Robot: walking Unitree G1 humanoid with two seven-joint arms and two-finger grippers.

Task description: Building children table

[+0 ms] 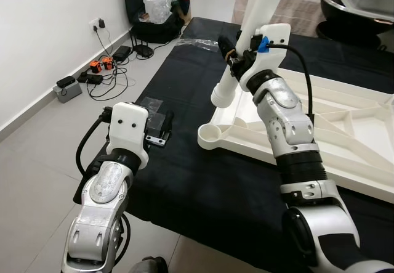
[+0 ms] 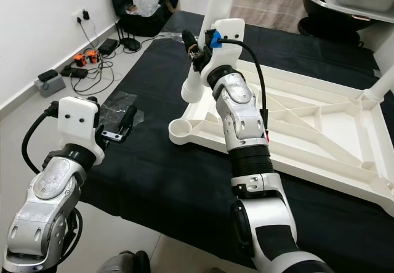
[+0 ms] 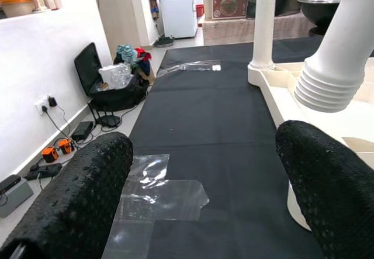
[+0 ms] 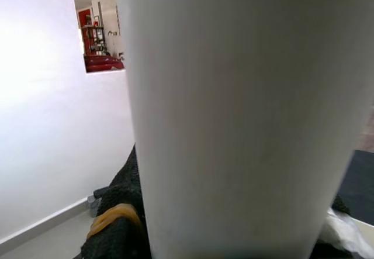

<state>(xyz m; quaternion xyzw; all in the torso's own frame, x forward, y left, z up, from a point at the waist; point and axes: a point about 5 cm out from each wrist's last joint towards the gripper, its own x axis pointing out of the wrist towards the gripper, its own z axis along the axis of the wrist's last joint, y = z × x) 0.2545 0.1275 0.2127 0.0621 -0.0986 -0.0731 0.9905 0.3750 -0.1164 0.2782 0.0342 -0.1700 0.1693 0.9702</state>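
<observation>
A black cloth [image 1: 203,180] is spread over a table on the pale tiled floor [image 1: 37,180]. On the cloth lies an upturned white tabletop [image 1: 345,131], ribbed underside up. Clear plastic sheets [image 3: 158,197] lie on the cloth well left of the tabletop, another piece [image 1: 197,44] beyond it. Chargers and cables [image 1: 101,73] sit on the floor left of the cloth.

place: lived-in home room | floor: pale tiles | mid-frame: black-covered table | upper left: white wall, socket [image 1: 97,23], chargers and cables [image 1: 101,73] on floor | top: open suitcase [image 1: 151,14] with clothes | far back: white fridge [image 3: 178,13]
</observation>
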